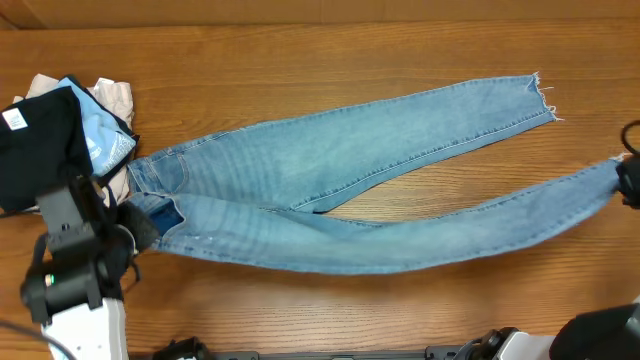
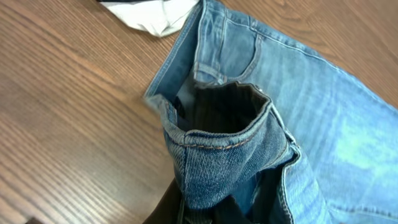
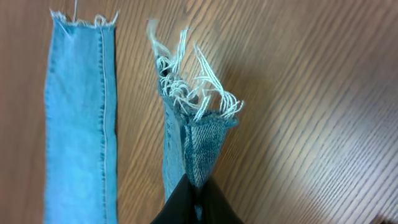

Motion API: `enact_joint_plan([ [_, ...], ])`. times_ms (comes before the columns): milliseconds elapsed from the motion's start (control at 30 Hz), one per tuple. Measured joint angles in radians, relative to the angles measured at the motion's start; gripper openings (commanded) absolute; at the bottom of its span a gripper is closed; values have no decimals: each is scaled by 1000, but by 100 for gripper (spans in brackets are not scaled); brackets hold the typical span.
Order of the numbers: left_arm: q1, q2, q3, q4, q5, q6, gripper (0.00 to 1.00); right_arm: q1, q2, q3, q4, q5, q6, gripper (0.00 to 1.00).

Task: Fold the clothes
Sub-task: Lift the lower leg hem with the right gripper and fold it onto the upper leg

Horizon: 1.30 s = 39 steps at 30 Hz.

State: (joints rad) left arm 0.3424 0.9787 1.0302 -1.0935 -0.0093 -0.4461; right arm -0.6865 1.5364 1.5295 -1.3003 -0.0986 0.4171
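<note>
The clothes, a pair of light-blue jeans, lie stretched across the wooden table with the waist at the left and both legs running right. My left gripper is shut on the bunched waistband, which stands folded up in front of the left wrist camera. At the right edge, my right gripper is shut on the frayed hem of the near leg, lifting it off the table. The far leg lies flat, and its frayed end is free.
A black garment with a white tag, a bright cyan cloth and a beige cloth are piled at the far left, touching the jeans' waist. A pale cloth edge shows beyond the waistband.
</note>
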Motion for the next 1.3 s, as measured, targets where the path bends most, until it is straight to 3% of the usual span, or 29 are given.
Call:
enact_joint_plan([
  [767, 0, 312, 0, 396, -9, -40, 5, 183, 402, 370, -53, 77, -37, 8],
  [1300, -2, 402, 0, 552, 10, -79, 7, 249, 522, 390, 120, 77, -48, 8],
])
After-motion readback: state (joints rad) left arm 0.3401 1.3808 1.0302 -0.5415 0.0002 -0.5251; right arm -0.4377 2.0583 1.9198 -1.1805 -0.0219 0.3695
